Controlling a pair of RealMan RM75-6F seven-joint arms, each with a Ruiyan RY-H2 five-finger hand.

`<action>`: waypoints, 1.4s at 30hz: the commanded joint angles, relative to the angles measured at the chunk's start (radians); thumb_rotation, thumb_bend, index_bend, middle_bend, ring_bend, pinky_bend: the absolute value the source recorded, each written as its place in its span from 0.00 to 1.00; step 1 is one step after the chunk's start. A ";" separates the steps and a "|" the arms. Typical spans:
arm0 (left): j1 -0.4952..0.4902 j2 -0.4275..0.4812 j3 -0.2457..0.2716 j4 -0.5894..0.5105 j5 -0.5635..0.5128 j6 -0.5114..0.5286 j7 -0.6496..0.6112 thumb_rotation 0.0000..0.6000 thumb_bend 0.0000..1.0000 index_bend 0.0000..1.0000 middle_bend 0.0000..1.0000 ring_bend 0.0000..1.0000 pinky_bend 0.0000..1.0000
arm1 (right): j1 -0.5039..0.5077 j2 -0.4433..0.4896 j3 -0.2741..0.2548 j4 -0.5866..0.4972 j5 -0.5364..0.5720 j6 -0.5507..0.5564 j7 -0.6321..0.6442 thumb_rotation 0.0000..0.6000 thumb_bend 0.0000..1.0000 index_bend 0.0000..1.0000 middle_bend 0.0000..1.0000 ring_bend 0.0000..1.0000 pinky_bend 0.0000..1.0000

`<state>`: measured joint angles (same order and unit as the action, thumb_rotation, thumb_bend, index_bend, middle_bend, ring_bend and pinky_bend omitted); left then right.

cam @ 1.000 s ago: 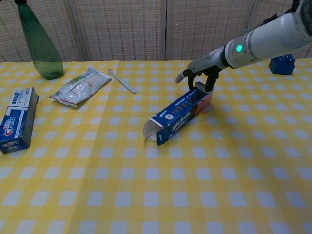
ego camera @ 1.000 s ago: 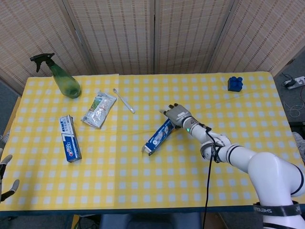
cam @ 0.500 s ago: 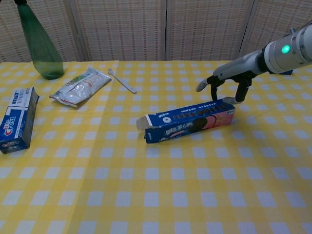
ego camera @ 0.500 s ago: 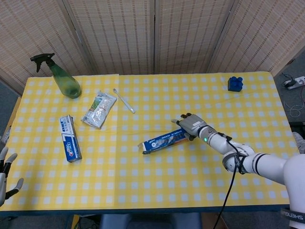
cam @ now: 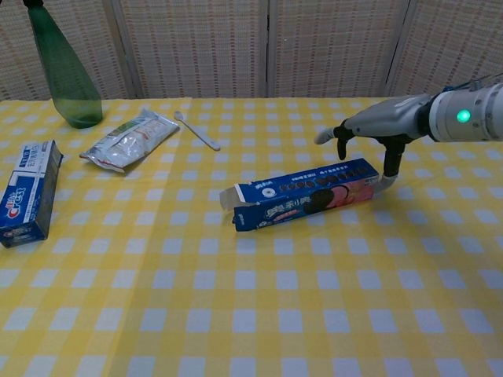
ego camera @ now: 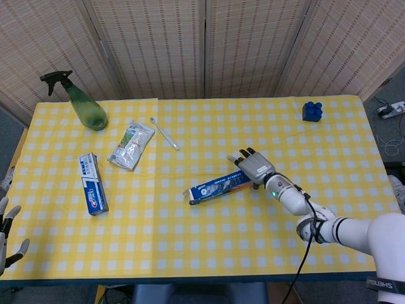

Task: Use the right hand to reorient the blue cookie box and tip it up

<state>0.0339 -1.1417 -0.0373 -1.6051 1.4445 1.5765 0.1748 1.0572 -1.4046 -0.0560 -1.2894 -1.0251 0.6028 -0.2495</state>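
The blue cookie box (ego camera: pixel 218 185) (cam: pixel 302 200) lies lengthwise near the middle of the yellow checked table (ego camera: pixel 190 240), resting on a long side with its printed face toward the chest camera. Its open flap end points to the robot's left. My right hand (ego camera: pixel 253 166) (cam: pixel 369 132) hovers over the box's right end with its fingers apart and hanging down. One fingertip (cam: pixel 387 171) touches that end, and another drops behind the box. The hand grips nothing. My left hand (ego camera: pixel 6 229) shows at the table's near left edge, fingers spread and empty.
A green spray bottle (ego camera: pixel 85 104) (cam: pixel 67 75) stands at the far left. A toothpaste box (ego camera: pixel 93 183) (cam: pixel 27 192), a silver packet (ego camera: pixel 131 145) (cam: pixel 130 140) and a white toothbrush (ego camera: pixel 164 133) (cam: pixel 198 131) lie left of centre. A blue block (ego camera: pixel 312 111) sits far right.
The right hand swung the box from a diagonal lie to nearly crosswise. The hand then moved right, over the box's end.
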 commanded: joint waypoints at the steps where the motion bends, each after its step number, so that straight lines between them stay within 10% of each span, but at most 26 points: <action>1: -0.001 -0.002 0.001 0.000 0.004 -0.001 0.000 1.00 0.32 0.18 0.00 0.00 0.00 | -0.007 -0.015 0.002 0.013 0.003 -0.001 -0.012 1.00 0.06 0.05 0.24 0.03 0.06; 21: -0.005 -0.009 -0.001 0.008 0.002 -0.010 -0.003 1.00 0.32 0.18 0.00 0.00 0.00 | -0.046 -0.083 0.049 0.090 -0.011 0.021 -0.064 1.00 0.18 0.39 0.31 0.09 0.06; 42: -0.028 -0.020 -0.008 0.024 -0.011 -0.045 -0.010 1.00 0.32 0.18 0.00 0.00 0.00 | 0.057 0.291 0.167 -0.310 0.086 0.122 -0.303 1.00 0.19 0.40 0.32 0.10 0.06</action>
<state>0.0064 -1.1620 -0.0455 -1.5816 1.4336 1.5314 0.1646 1.1011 -1.1392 0.0969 -1.5717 -0.9578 0.7051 -0.5289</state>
